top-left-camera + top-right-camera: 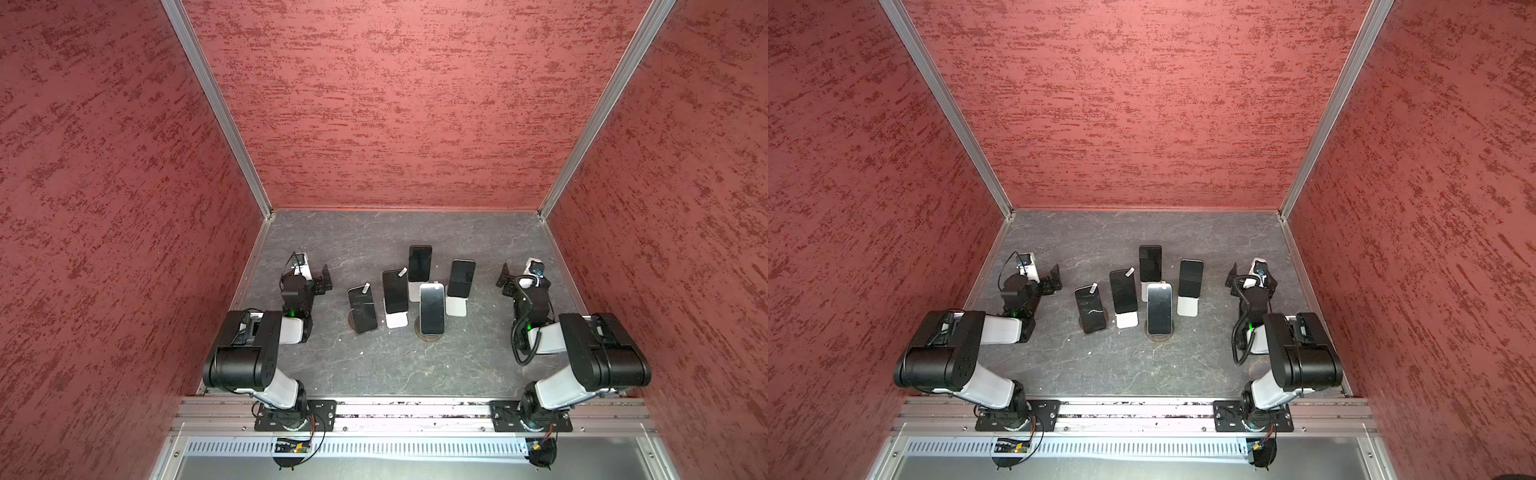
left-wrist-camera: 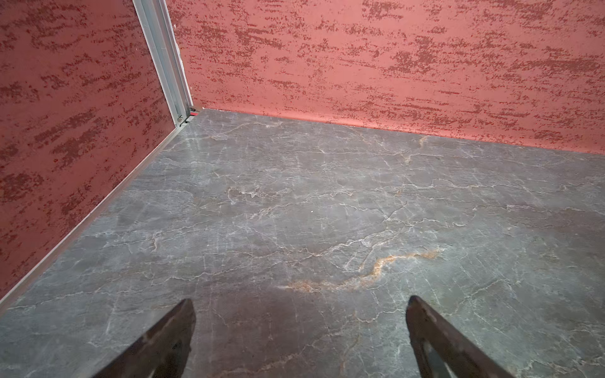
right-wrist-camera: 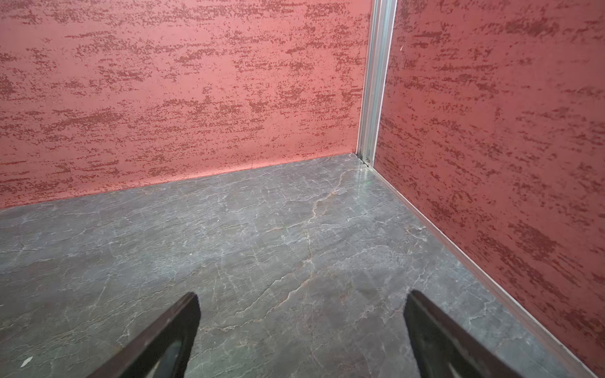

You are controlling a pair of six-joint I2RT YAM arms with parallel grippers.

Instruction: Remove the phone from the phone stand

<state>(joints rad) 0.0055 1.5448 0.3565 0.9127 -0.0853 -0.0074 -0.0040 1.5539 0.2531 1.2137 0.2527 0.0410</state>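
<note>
Grey veined stone is making up the tabletop (image 1: 374, 365), and we are taking the pale-faced phone (image 1: 432, 308) on its round base (image 1: 430, 336) as our landmark. Four more phones are standing round it, each on a stand. The leftmost phone (image 1: 362, 309) is sitting well to its left and the tall dark phone (image 1: 395, 297) just left of it. The rear phone (image 1: 419, 263) is sitting just behind it, and the rightmost phone (image 1: 461, 277) behind and to its right on a white stand (image 1: 457, 308). All five are leaning back toward the far wall (image 1: 415, 104), long axes running up and away from the mounting rail (image 1: 415, 409). The task is not telling us which phone is meant. The left gripper (image 1: 327, 279) is hanging far left of the landmark, beyond the leftmost phone and apart from it. The right gripper (image 1: 503, 281) is hanging far right of it, beyond the rightmost phone, also apart. Both are showing jaws spread wide with nothing between them, and the wrist views are giving only bare stone past the fingertips (image 2: 186, 311). No phone is lifted yet, we are judging. The right gripper is looking somewhat nearer the landmark. Whichever goes will be needing to swing inward, close across the phone's short width, then draw it out along that tilted long axis.
</note>
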